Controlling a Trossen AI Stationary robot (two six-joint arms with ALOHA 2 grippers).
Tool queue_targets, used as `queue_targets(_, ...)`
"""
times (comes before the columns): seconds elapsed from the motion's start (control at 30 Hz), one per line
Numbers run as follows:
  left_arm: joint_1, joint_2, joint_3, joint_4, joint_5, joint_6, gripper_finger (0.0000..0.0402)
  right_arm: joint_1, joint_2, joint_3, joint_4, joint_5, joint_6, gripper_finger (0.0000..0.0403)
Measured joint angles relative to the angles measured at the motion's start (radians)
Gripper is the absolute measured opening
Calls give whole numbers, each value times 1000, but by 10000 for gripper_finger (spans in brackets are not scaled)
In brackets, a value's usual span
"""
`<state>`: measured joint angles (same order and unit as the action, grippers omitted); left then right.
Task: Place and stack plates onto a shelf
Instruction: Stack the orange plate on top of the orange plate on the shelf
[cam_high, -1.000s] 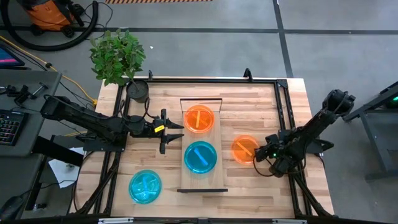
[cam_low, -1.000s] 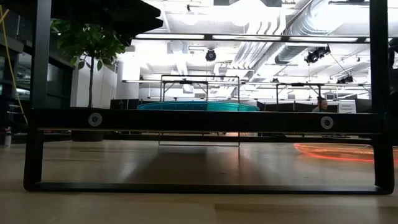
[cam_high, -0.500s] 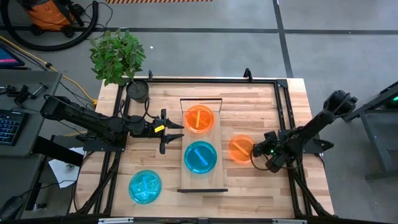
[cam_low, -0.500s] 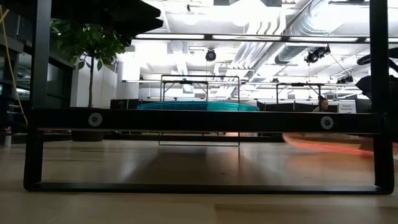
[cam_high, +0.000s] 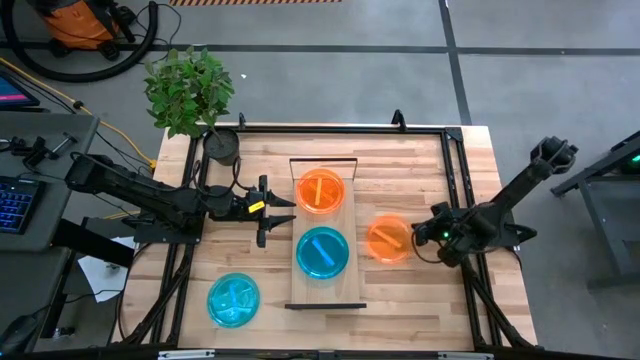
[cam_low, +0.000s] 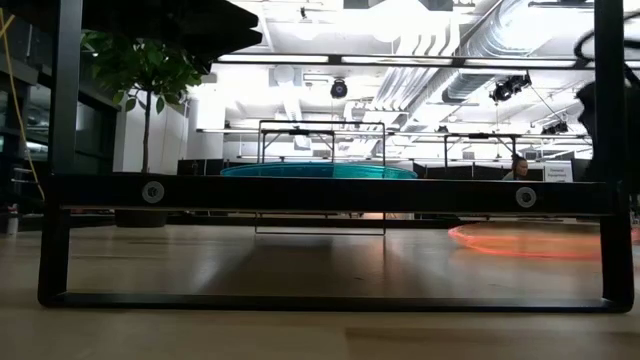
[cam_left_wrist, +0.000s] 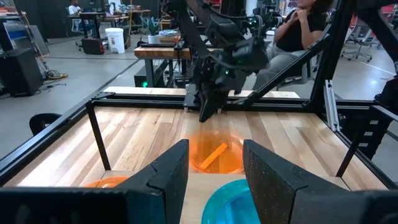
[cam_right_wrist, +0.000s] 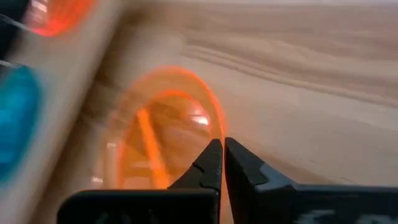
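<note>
The shelf (cam_high: 300, 230) lies in the table's middle. On it rest an orange plate (cam_high: 321, 191) toward the far end and a cyan plate (cam_high: 322, 252) nearer. A second cyan plate (cam_high: 234, 299) lies on the table at the near left. Another orange plate (cam_high: 386, 240) is right of the shelf, with my right gripper (cam_high: 414, 237) shut on its rim. My left gripper (cam_high: 277, 210) stands open just left of the shelf with nothing between its fingers (cam_left_wrist: 168, 177). My right gripper pinches the orange plate's rim (cam_right_wrist: 219, 132) between its two fingertips, on the side facing the table's right edge. The fingers come from the right, slanting down. The plate sits low over the table (cam_low: 530, 240); I cannot tell whether it is lifted clear.
A black plant pot (cam_high: 222, 147) stands at the far left corner. Dark frame rails (cam_high: 455, 180) run along the table's edges. The shelf's dark end rail (cam_low: 330, 190) crosses the low view. A person (cam_left_wrist: 305, 25) sits beyond the table's right side.
My right gripper has drawn in to the orange plate's right rim and taken hold of it. The plate has slid a little toward the shelf, tilting briefly on the way. My left arm has kept still.
</note>
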<state>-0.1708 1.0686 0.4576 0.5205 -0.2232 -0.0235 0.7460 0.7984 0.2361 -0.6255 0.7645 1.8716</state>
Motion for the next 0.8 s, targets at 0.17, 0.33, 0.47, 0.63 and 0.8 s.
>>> queue_targets(0.17, 0, 0, 0, 0, 0, 0, 141, 0, -116, 1, 0, 70, -81, 0)
queue_targets(0.33, 0, 0, 0, 0, 0, 0, 141, -1, -154, 2, -40, 40, -98, 0)
queue_targets(0.47, 0, 0, 0, 0, 0, 0, 141, -1, -141, 3, -27, 49, -97, 0)
queue_targets(0.63, 0, 0, 0, 0, 0, 0, 141, 0, -104, 4, 8, 78, -100, 0)
queue_targets(0.8, 0, 0, 0, 0, 0, 0, 141, -1, -62, 4, 51, 102, -115, 9)
